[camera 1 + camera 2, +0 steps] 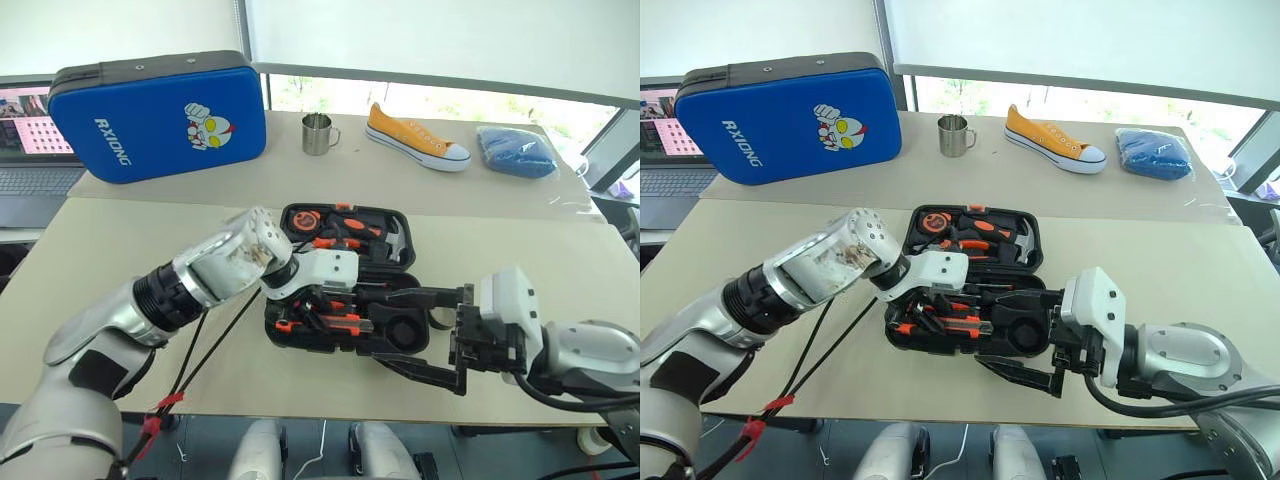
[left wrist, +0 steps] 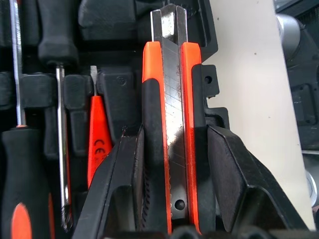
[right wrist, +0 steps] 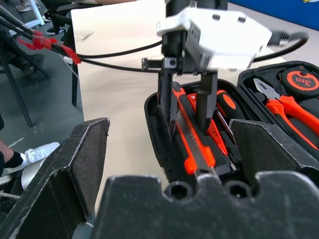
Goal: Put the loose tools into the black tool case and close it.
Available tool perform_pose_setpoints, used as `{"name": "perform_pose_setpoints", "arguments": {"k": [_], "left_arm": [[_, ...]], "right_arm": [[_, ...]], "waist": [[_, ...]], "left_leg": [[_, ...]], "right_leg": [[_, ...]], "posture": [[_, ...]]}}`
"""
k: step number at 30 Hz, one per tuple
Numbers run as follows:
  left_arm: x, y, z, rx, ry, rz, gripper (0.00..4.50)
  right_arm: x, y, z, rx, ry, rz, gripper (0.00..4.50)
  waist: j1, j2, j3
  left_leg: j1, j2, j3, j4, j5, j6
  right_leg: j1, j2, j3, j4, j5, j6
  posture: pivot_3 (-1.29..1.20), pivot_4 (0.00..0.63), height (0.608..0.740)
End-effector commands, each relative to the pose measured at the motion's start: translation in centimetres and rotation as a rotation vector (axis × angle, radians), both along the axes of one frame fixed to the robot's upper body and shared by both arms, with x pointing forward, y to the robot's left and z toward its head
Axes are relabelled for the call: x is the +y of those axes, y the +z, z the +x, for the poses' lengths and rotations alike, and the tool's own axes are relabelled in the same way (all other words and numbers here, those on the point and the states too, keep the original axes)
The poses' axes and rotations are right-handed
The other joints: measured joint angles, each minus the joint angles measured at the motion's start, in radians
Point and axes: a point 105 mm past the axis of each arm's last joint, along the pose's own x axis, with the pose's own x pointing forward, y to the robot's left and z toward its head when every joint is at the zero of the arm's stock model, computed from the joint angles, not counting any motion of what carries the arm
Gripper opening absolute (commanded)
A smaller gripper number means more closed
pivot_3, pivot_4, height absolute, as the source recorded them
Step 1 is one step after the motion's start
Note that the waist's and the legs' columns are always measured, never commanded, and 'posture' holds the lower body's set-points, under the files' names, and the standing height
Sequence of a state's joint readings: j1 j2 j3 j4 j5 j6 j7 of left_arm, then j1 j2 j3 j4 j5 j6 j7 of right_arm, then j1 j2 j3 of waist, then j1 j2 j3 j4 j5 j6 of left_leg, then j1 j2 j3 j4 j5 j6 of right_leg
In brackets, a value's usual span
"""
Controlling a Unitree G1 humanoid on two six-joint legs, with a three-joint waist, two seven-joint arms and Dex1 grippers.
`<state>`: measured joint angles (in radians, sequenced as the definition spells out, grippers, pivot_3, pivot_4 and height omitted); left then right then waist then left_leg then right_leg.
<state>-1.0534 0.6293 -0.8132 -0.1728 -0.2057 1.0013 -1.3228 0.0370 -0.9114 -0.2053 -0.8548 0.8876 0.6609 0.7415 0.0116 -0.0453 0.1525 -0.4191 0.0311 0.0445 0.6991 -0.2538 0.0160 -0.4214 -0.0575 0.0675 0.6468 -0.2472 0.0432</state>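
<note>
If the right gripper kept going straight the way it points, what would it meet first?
Most likely the left gripper, shut on the utility knife over the near half of the black tool case; depth is uncertain.

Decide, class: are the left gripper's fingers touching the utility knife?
Touching. In the left wrist view, the left gripper's two black fingers press against both sides of the utility knife, with no gap showing on either side.

The case point(image 1: 395, 345) is black inside and out. The knife point(image 2: 172, 129) is orange and black with a silver blade. The screwdrivers point(image 2: 22, 199) have black handles with orange patches. The pliers point(image 3: 289, 107) are orange-handled. The big case point(image 1: 160, 115) is blue with white lettering and a cartoon figure. The shoe point(image 1: 415, 135) is yellow, white-soled. The worktop point(image 1: 100, 250) is beige.
</note>
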Motion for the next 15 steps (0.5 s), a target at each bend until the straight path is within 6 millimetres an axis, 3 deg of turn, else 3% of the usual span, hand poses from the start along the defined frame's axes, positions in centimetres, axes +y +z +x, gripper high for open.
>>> {"name": "perform_pose_setpoints", "arguments": {"k": [1, 6, 15], "left_arm": [[-0.7, -0.7, -0.3, 0.026, 0.027, 0.025, 1.44], [-1.1, -1.0, -0.7, 0.042, 0.040, 0.021, 1.44], [0.7, -1.5, -0.3, 0.008, 0.048, 0.062, 1.44]], "right_arm": [[-0.1, 0.7, -0.3, -0.036, 0.004, -0.001, 4.50], [-0.2, 0.6, -0.2, -0.035, 0.000, -0.007, 4.50], [-0.2, 0.5, -0.2, -0.030, 0.004, -0.003, 4.50]], "waist": [[0.000, 0.000, 0.000], [-0.002, 0.002, -0.001], [-0.005, 0.002, -0.001]], "left_leg": [[0.000, 0.000, 0.000, 0.001, 0.000, 0.000], [0.000, 0.000, -0.001, 0.000, 0.000, 0.000], [0.000, 0.000, -0.001, 0.000, 0.000, 0.000]], "right_leg": [[0.000, 0.000, 0.000, 0.000, 0.000, 0.000], [0.000, 0.000, 0.000, 0.000, 0.000, 0.000], [0.000, 0.000, 0.000, 0.000, 0.000, 0.000]], "posture": [[0.00, 0.150, 0.739], [0.00, 0.150, 0.739], [0.00, 0.150, 0.739]]}}
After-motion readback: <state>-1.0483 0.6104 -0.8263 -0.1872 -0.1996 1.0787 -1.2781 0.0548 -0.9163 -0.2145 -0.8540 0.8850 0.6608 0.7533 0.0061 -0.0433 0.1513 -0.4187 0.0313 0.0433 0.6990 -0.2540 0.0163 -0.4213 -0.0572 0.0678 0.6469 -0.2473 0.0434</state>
